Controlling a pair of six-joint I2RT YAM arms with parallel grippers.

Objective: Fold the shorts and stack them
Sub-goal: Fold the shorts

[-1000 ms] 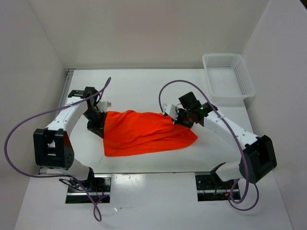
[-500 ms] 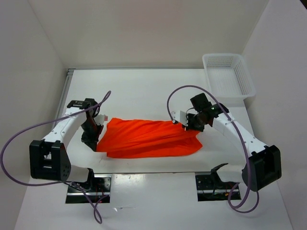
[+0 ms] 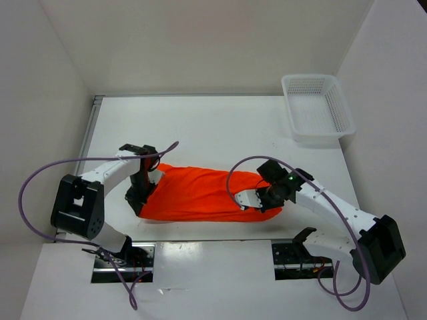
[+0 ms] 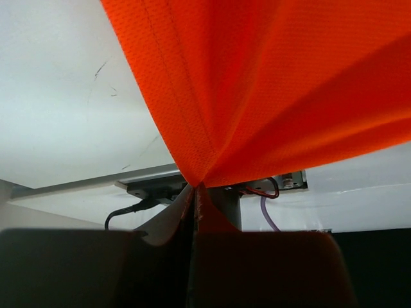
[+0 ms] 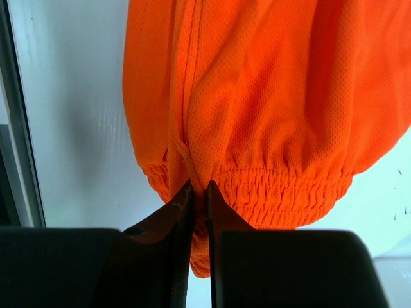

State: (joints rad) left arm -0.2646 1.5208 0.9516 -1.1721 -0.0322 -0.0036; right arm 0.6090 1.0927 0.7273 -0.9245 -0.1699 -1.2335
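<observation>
The bright orange shorts stretch across the near middle of the table between both arms. My left gripper is shut on their left corner; in the left wrist view the fabric fans up from the pinched fingertips. My right gripper is shut on the right end. In the right wrist view its fingers pinch a fold of the gathered elastic waistband. The drawstring does not show.
A white mesh basket stands at the far right corner of the table. The white walls close in on the left, back and right. Purple cables loop beside both arms. The arm bases sit at the near edge.
Both grippers have moved toward the near edge with the shorts held between them. The cloth has come down lower and flatter and now lies closer to the arm bases.
</observation>
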